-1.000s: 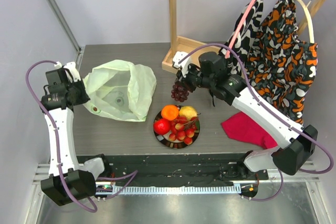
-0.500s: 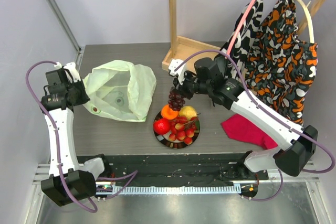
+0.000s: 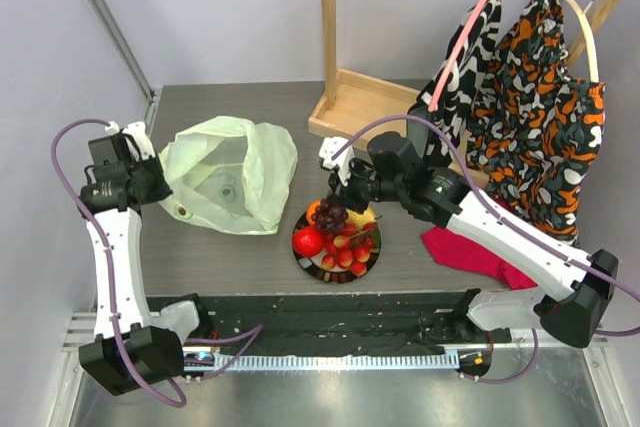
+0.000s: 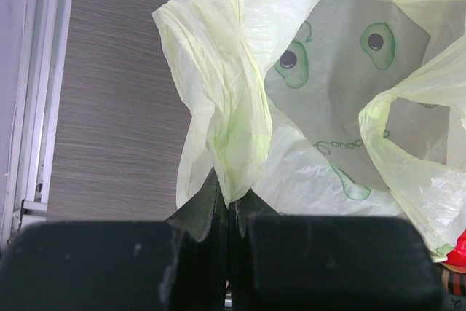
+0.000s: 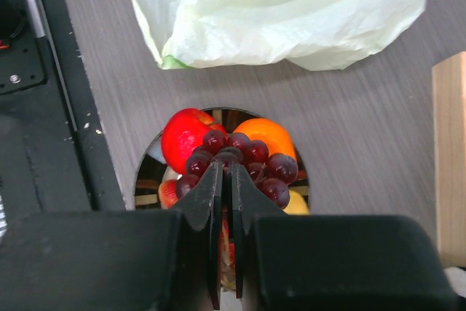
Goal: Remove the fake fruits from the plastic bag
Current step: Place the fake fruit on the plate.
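Left jaws clamped on a bunched edge of the plastic bag (image 3: 235,172), which lies open-mouthed on the table (image 3: 250,107), left-centre of the top view. Right jaws pinched on the grape bunch (image 3: 331,215), over the plate (image 3: 374,259) at lower centre. Plate carries apple (image 3: 308,241), lemon (image 3: 362,215), berries (image 3: 346,255).

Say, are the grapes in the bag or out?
Out: right gripper holds the grape bunch over the plate, away from the bag.

You see the pale green bag (image 3: 230,172) crumpled, mouth open, at the tabletop's (image 3: 200,107) left. Red apple (image 3: 308,240), orange (image 5: 269,132), lemon (image 3: 362,217), berries (image 3: 345,252) heaped just right of it; dark grape bunch (image 3: 331,215) over them, pinched in right pincer (image 5: 223,169).
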Action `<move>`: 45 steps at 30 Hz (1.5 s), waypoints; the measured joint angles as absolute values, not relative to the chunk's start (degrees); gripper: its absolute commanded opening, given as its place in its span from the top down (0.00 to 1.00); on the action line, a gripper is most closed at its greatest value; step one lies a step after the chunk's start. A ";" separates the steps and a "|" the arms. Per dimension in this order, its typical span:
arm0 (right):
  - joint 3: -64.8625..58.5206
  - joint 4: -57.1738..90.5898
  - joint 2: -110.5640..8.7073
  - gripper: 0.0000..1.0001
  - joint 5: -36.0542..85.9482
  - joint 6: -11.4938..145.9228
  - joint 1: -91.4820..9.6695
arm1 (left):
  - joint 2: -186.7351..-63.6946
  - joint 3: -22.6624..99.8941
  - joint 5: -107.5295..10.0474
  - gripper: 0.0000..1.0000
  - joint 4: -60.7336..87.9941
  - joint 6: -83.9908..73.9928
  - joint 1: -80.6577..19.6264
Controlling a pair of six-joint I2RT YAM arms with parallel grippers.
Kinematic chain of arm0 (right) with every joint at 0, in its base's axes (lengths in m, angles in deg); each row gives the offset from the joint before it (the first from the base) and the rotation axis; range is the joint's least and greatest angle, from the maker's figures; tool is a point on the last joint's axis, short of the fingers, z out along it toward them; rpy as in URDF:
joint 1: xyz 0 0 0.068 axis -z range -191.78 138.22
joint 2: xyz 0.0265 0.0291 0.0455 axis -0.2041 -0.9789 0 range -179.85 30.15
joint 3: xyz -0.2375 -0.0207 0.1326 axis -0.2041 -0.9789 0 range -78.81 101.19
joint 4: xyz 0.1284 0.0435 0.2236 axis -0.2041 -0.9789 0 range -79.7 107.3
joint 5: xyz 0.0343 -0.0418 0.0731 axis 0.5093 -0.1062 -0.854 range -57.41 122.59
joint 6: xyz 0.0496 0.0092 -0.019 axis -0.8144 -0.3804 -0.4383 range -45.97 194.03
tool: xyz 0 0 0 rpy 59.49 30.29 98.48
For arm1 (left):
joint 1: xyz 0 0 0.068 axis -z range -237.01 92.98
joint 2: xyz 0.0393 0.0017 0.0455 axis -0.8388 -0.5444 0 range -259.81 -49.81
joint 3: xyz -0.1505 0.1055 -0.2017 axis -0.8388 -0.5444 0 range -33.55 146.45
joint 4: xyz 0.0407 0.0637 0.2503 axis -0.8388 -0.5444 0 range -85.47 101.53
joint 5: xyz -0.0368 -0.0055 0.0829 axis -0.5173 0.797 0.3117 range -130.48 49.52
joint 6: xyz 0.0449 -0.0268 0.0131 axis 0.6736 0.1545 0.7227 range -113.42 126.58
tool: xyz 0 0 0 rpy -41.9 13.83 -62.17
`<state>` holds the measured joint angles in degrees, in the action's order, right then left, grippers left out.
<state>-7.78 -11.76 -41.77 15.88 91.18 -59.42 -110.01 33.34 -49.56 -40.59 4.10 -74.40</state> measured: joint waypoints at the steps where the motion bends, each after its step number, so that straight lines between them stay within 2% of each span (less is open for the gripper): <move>1: -8.17 -11.82 -41.55 0.95 15.77 90.91 -59.77 | -109.84 33.03 -49.58 1.00 -40.59 4.10 -74.40; 21: -12.20 -12.48 -41.51 0.90 14.46 88.03 -63.18 | -106.19 30.04 -50.09 1.00 -40.61 4.27 -74.40; 24: -12.20 -13.48 -41.51 0.85 14.37 88.03 -63.18 | -106.19 30.00 -50.35 1.00 -40.61 4.25 -74.40; 25: -12.20 -13.81 -41.51 0.82 14.24 88.05 -63.18 | -106.19 30.00 -50.48 1.00 -40.61 4.25 -74.40; 26: -12.20 -14.27 -41.51 0.73 13.98 88.05 -63.18 | -106.19 30.00 -50.65 1.00 -40.61 4.25 -74.40; 29: -12.20 -15.56 -41.51 0.63 12.60 88.09 -63.18 | -106.28 30.00 -51.03 1.00 -40.59 4.25 -74.40; 45: -13.88 -17.70 -42.05 0.53 9.80 87.37 -63.18 | -104.68 28.88 -51.22 1.00 -40.57 4.25 -74.40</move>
